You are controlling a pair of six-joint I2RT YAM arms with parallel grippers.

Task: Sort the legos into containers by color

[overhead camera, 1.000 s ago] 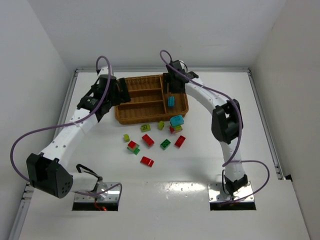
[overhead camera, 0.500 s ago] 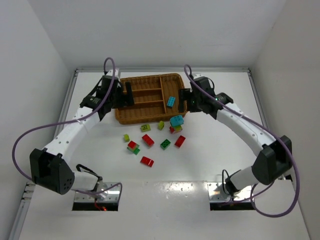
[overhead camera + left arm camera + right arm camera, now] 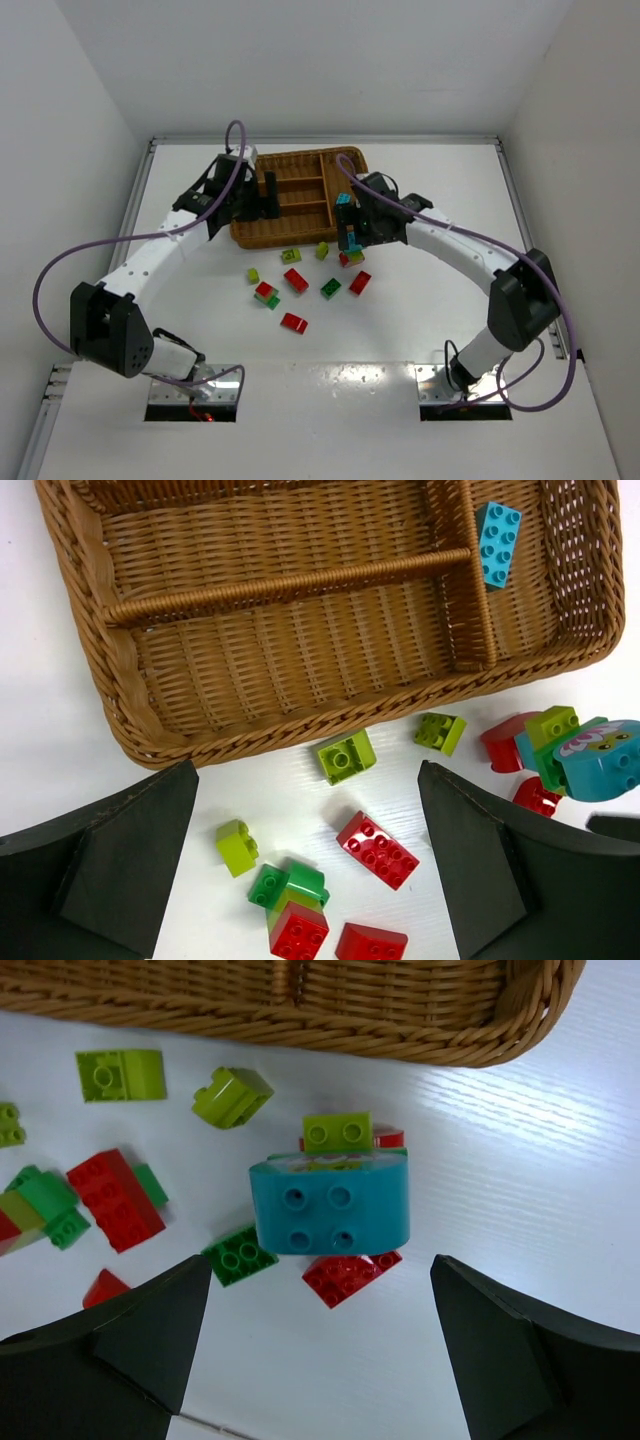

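Observation:
The brown wicker tray [image 3: 296,212] [image 3: 290,650] holds one cyan lego [image 3: 497,542] in its right cross slot. My left gripper [image 3: 265,197] [image 3: 305,870] hangs open over the tray's near-left edge, nothing between its fingers; below it lie a red lego [image 3: 377,849], a yellow-green one [image 3: 346,756] and a green-and-red stack [image 3: 290,910]. My right gripper [image 3: 352,228] [image 3: 320,1350] is open and empty just above a large cyan lego [image 3: 330,1205] that tops a small stack. A red lego [image 3: 350,1272] and a green one [image 3: 240,1254] sit beside it.
More loose legos lie on the white table in front of the tray: red ones [image 3: 294,322] [image 3: 360,282], a small yellow-green one [image 3: 253,274]. The tray's near rim [image 3: 400,1045] runs just beyond the cyan stack. White walls enclose the table.
The right arm swung back from over the tray to the cyan stack, its jaws widening; a cyan lego stays in the tray's right slot. The left gripper shifted right along the tray.

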